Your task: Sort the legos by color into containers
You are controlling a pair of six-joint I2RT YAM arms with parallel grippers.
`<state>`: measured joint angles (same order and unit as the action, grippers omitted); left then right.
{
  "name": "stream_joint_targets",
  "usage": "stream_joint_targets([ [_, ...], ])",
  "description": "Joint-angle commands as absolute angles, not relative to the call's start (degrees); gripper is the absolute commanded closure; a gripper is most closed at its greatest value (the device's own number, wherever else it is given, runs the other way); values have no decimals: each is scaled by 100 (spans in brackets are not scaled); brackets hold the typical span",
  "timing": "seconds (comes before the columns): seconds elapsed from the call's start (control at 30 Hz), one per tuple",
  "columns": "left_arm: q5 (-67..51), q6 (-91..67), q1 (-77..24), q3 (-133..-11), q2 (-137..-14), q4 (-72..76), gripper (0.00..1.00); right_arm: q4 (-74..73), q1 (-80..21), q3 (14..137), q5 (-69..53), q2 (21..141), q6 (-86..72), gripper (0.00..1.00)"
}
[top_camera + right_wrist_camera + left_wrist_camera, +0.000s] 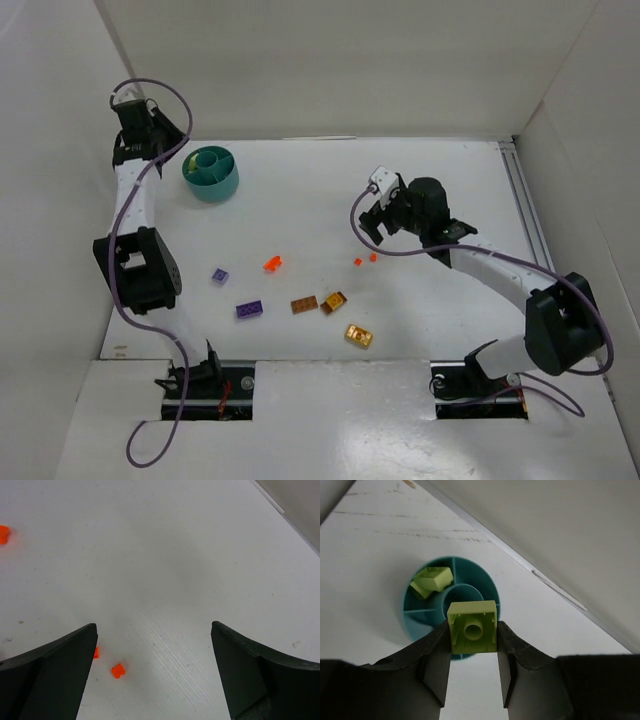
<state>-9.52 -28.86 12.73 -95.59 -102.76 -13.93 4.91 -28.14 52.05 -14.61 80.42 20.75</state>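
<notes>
Pale green lego (472, 614) clamped in left gripper (472, 630) by rim of teal tub (415, 622) — right gripper (153, 626) apart.

Tub (412, 622) near side hidden behind green brick (472, 626); red-orange brick (2, 534) cut off.

— Any words, labels or numbers to read here?
— None, in any of the three views.
— Nothing on the tub (413, 621), or on the green brick (472, 626) just in front of it?
— No. Both show plain plastic, and no lettering can be read on either.
</notes>
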Motion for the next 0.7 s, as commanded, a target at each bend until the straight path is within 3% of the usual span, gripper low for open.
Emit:
stream_joint_targets([
  [0.0, -747, -2725, 1512, -10123, -10695, -1679, 92, 519, -2577, 5651, -1714, 8165, 2021, 0],
  [0.27, -1081, -2479, 1617, -11512, -11969, -2030, 85, 361, -2197, 6266, -1951, 8841, 2021, 0],
  [0.67, -835, -2364, 1319, -11399, -12199, -2249, 79, 247, -1908, 6460, -2346, 9308, 2074, 0],
])
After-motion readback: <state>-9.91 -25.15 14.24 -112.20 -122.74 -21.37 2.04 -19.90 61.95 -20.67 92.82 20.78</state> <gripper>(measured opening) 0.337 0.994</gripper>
